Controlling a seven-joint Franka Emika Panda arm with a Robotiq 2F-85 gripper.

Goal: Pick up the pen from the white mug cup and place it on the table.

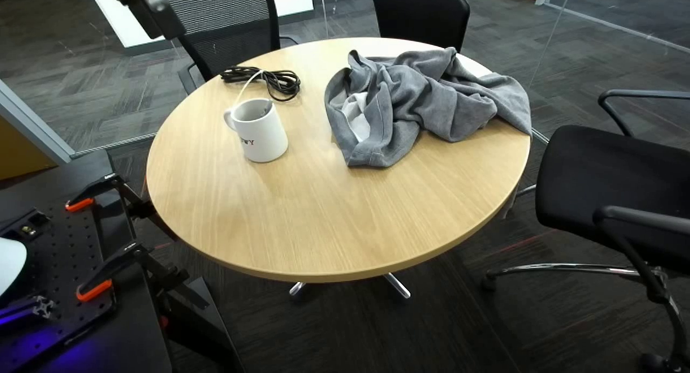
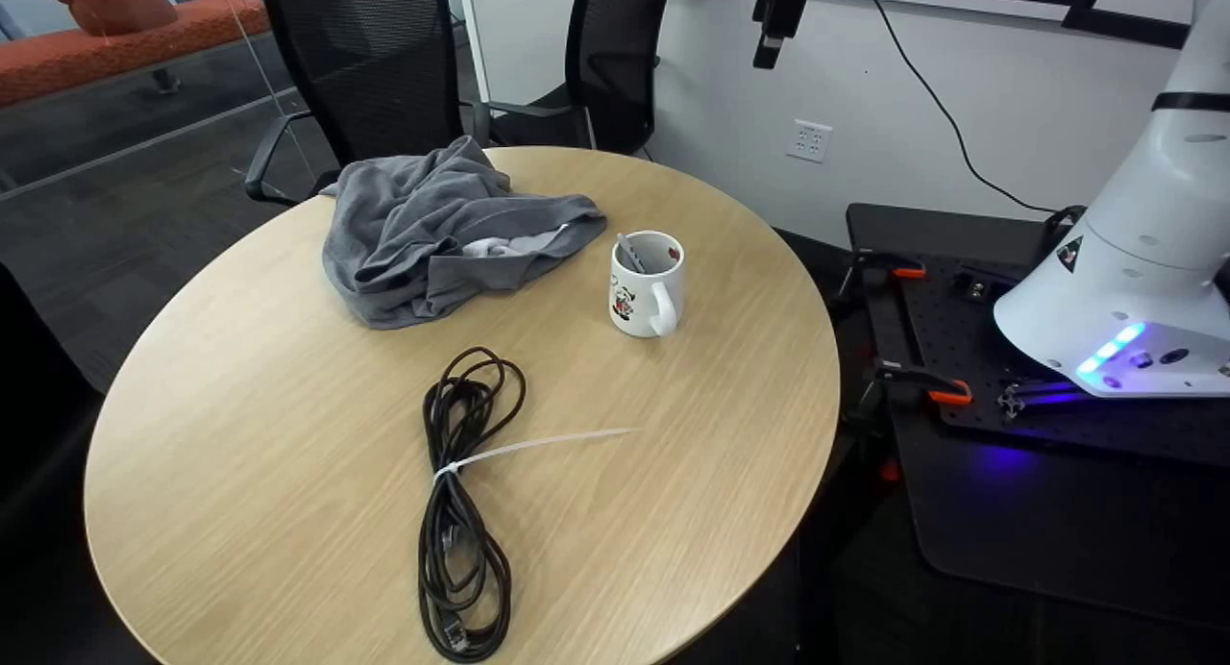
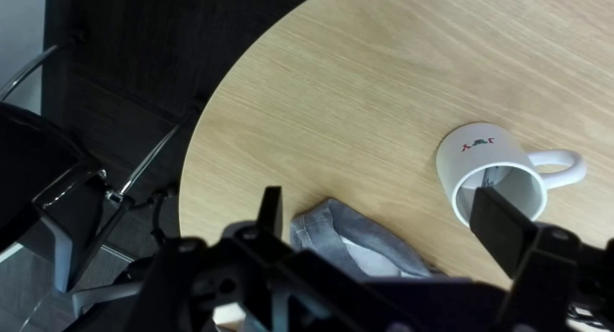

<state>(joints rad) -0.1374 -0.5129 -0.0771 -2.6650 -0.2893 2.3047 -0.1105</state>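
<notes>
Gripper [image 3: 379,195]: hangs well above the level of the table [image 1: 323,216], pointing down; in both exterior views only its lower end shows, at the upper border
Fingers [image 3: 503,231]: wide apart, with wood and grey cloth [image 3: 319,236] seen through the gap; in the wrist view one overlaps the white mug [image 3: 479,152], while both exterior views show the gripper well apart from it
Pen [image 2: 630,252]: leaning inside the white mug, upper end at the rim; the mug stands upright
Robot base [image 2: 1124,300]: on a black stand [image 2: 1038,535], just beside the table
Table edge: round; the mug stands inboard, on the robot's side; the cloth spills over it in an exterior view; black chairs [image 1: 620,173] stand around
Open room: broad bare wood in front of mug and cloth in an exterior view; a narrower strip between those two; the black cable [image 2: 471,550], bound with a white tie [image 2: 538,444], lies apart from the mug
</notes>
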